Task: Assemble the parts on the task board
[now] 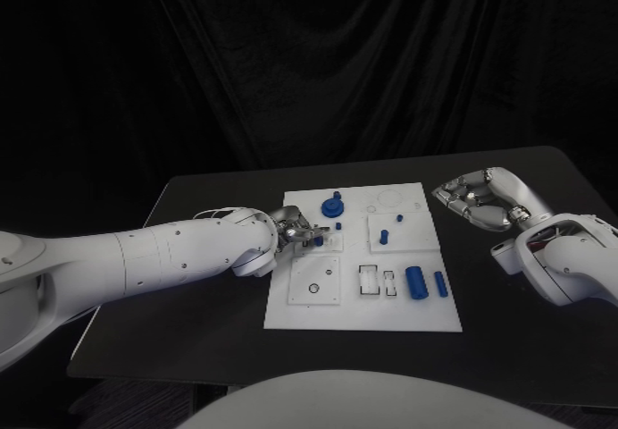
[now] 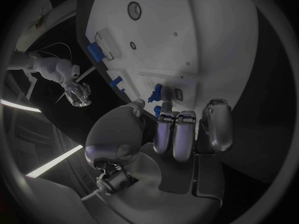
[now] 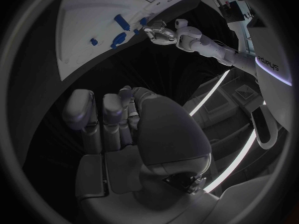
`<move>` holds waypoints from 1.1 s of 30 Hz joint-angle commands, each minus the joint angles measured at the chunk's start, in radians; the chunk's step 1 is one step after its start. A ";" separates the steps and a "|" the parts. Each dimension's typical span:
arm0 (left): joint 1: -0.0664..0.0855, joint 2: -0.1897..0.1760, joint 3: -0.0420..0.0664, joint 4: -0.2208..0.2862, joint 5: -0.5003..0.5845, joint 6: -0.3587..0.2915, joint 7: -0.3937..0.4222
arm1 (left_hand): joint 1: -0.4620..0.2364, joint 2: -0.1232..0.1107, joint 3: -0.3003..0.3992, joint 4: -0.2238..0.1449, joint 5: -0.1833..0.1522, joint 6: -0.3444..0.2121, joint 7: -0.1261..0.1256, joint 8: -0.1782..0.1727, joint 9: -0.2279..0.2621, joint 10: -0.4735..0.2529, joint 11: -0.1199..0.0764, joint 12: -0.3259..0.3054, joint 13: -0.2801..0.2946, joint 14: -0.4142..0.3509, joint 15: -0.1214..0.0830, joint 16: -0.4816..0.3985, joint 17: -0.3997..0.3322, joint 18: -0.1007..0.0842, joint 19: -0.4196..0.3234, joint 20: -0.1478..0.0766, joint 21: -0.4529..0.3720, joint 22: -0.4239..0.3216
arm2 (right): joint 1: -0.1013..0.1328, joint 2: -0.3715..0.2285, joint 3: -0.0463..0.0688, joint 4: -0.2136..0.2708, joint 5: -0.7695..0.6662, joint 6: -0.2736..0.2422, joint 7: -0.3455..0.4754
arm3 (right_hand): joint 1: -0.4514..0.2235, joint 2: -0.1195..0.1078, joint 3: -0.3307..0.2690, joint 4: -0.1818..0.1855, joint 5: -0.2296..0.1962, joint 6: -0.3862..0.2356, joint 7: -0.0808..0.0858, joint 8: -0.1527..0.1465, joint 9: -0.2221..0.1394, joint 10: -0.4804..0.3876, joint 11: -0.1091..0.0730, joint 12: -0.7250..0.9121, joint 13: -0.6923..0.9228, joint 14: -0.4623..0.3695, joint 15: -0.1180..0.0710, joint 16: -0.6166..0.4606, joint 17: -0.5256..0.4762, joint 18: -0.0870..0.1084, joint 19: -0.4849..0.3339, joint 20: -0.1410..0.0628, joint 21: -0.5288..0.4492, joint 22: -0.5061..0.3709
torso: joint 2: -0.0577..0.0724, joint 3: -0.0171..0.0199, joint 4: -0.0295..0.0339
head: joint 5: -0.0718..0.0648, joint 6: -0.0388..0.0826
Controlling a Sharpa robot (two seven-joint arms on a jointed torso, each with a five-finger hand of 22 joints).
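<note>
Worktop (image 1: pixel 193 201) in the head view carries one white board (image 1: pixel 364 308) in its middle, and two robot hands are near it. The left robot hand (image 1: pixel 291 234) lies over the board's left edge, fingers bent toward a small blue piece (image 1: pixel 320 239) there; whether it grips that piece cannot be told from this view. The right robot hand (image 1: pixel 480 198) is held above the worktop just beside the board's right edge, fingers curled in with nothing in them. Blue pieces on the board, as far as they can be counted: one round disc with a peg (image 1: pixel 334 207) near the far edge, two small pegs (image 1: pixel 384 237) right of centre, one thick cylinder (image 1: pixel 416 281) and one thin rod (image 1: pixel 440 283) side by side toward the near right corner. Two black-rimmed holes lie in the board's near left part.

Left wrist view: the left robot hand (image 2: pixel 181 134) has its fingertips (image 2: pixel 167 118) above the board (image 2: pixel 206 40), with a small blue piece at them; a firm grip cannot be confirmed. The other robot hand (image 2: pixel 76 92) is well apart, off the board's edge.

Right wrist view: the right robot hand (image 3: pixel 118 119) is clenched over the dark worktop, holding nothing. The board (image 3: pixel 81 20) lies beyond it, with the left robot hand (image 3: pixel 159 31) at its edge.
</note>
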 commanded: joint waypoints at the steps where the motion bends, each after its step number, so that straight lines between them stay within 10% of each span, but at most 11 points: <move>1: -0.010 -0.001 -0.006 -0.001 0.002 0.037 -0.001 | -0.032 0.019 -0.026 0.001 -0.010 0.009 0.003 -0.004 -0.035 0.106 0.008 0.004 0.263 0.102 0.008 -0.001 0.263 0.006 0.003 0.002 -0.005 0.077 | -0.003 -0.001 0.001 0.001 0.000 0.007 -0.019 | 0.011 0.001 0.005 0.001 0.009 -0.004 0.003 -0.004 0.001 -0.007 -0.001 -0.004 -0.001 -0.005 0.003 -0.007 -0.002 0.001 -0.005 0.000 -0.004 0.138 | 0.000 0.0003 0.0005 | 0.000 0.000; 5: -0.010 -0.007 -0.006 0.007 0.002 0.006 0.020 | -0.065 0.052 -0.055 0.002 0.000 0.019 0.000 0.003 -0.018 0.106 0.006 0.004 0.263 0.102 0.007 -0.001 0.263 0.006 0.004 0.002 -0.006 0.081 | -0.003 -0.002 0.001 0.002 0.000 0.006 -0.020 | 0.013 0.000 0.007 -0.001 0.014 -0.004 0.003 -0.004 0.002 -0.007 -0.001 -0.004 -0.001 -0.005 0.003 -0.006 -0.001 0.001 -0.005 0.000 -0.004 0.138 | 0.001 0.0000 0.0010 | 0.001 0.000; 15: 0.005 -0.060 -0.004 0.074 -0.064 -0.122 0.038 | 0.005 0.051 -0.096 -0.001 0.057 0.016 -0.010 0.037 0.051 0.106 -0.003 0.004 0.263 0.102 -0.001 -0.001 0.263 -0.002 0.030 -0.005 0.017 0.108 | -0.004 -0.009 0.001 0.004 0.000 0.002 -0.022 | 0.015 -0.001 0.009 -0.003 0.021 -0.004 0.003 -0.004 0.002 -0.008 0.000 -0.005 -0.003 -0.005 0.003 -0.008 -0.002 0.002 -0.006 0.000 -0.007 0.138 | 0.000 0.0001 0.0004 | 0.004 0.000; 26: 0.126 -0.129 -0.002 0.158 -0.097 -0.042 -0.040 | 0.004 0.076 -0.119 0.000 0.056 0.007 -0.011 0.044 0.077 0.106 -0.004 0.004 0.263 0.102 -0.002 -0.001 0.263 -0.002 0.031 -0.007 0.016 0.112 | -0.003 -0.005 0.001 0.001 0.000 0.000 -0.025 | 0.015 -0.002 0.010 -0.003 0.025 -0.004 0.004 -0.004 0.003 -0.008 0.000 -0.005 -0.002 -0.005 0.003 -0.007 -0.002 0.002 -0.007 0.000 -0.007 0.137 | -0.003 0.0017 -0.0024 | 0.011 0.000; 30: 0.165 -0.145 -0.002 0.177 -0.098 -0.006 -0.061 | 0.167 0.080 -0.075 -0.058 0.197 -0.006 -0.020 0.044 0.101 0.106 -0.012 0.004 0.263 0.102 -0.009 -0.001 0.263 -0.003 0.033 -0.011 0.017 0.119 | -0.003 -0.005 0.001 0.001 0.000 -0.001 -0.025 | 0.015 -0.002 0.010 -0.003 0.025 -0.004 0.004 -0.004 0.003 -0.008 0.000 -0.005 -0.002 -0.005 0.003 -0.007 -0.002 0.002 -0.007 0.000 -0.007 0.137 | -0.003 0.0032 -0.0041 | 0.011 0.000; 33: 0.187 -0.148 -0.003 0.183 -0.099 0.037 -0.078 | 0.199 0.072 -0.062 -0.052 0.196 -0.007 -0.018 0.040 0.103 0.106 -0.011 0.004 0.263 0.102 -0.008 -0.001 0.263 -0.004 0.034 -0.012 0.017 0.122 | -0.003 -0.005 0.001 0.001 0.000 -0.001 -0.026 | 0.015 -0.002 0.010 -0.003 0.025 -0.004 0.004 -0.004 0.003 -0.008 0.000 -0.005 -0.002 -0.005 0.003 -0.007 -0.002 0.002 -0.007 0.000 -0.007 0.137 | 0.000 0.0020 -0.0013 | 0.008 0.000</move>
